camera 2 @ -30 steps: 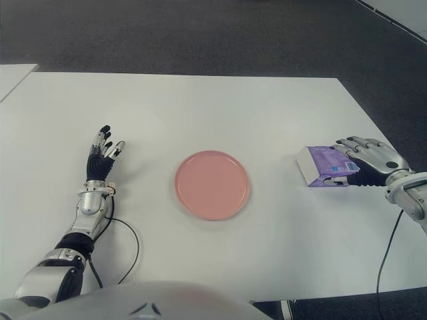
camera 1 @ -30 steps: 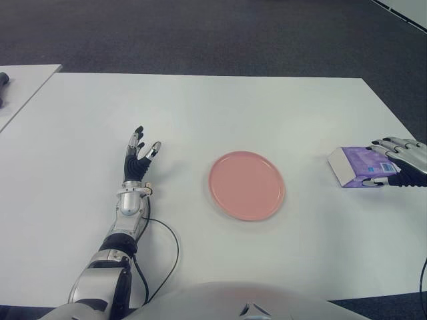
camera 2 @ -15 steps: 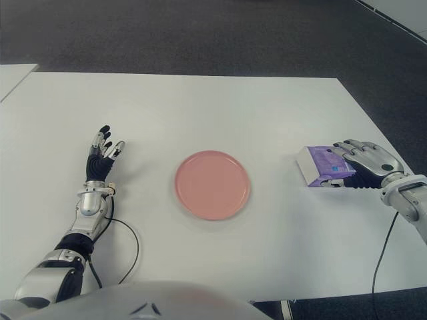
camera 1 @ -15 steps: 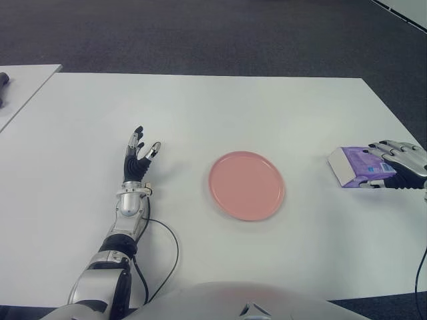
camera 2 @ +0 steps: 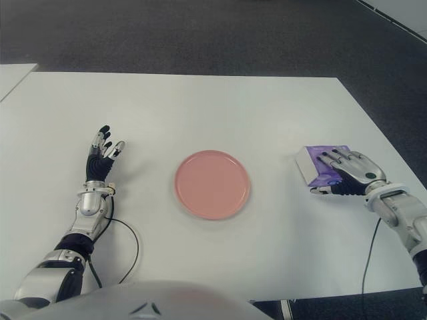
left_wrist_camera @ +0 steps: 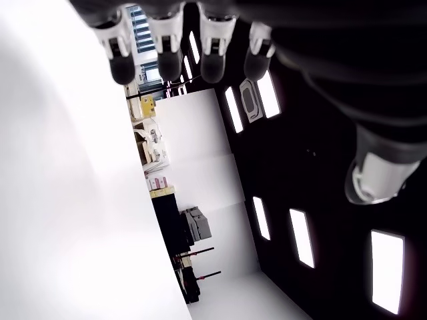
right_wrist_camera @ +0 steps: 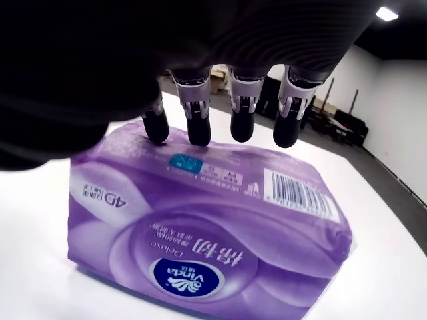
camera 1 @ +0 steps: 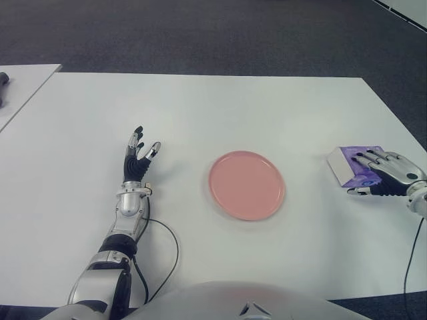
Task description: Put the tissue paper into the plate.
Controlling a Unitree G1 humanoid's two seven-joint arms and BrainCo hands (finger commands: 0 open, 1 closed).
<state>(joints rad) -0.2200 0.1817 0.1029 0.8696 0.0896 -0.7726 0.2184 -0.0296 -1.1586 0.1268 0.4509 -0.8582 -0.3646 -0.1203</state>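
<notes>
A purple tissue pack (camera 2: 311, 164) lies on the white table (camera 2: 220, 107), right of the pink plate (camera 2: 212, 184), which holds nothing. My right hand (camera 2: 324, 175) reaches over the pack from its right side. Its fingers (right_wrist_camera: 199, 124) stretch straight across the pack's top face (right_wrist_camera: 200, 227), and the thumb shows at the pack's near side. They are not curled around it. My left hand (camera 1: 140, 155) shows on the table to the left of the plate, fingers spread and holding nothing.
A black cable (camera 1: 170, 247) loops beside my left forearm. Another white table (camera 1: 27, 80) stands at the far left with a dark object (camera 1: 3, 85) on it. The pack is close to the table's right edge, with dark carpet beyond.
My right hand has drawn nearer to me and shifted left, so its fingers now lie over the pack's top. The pack, plate and left hand have not moved.
</notes>
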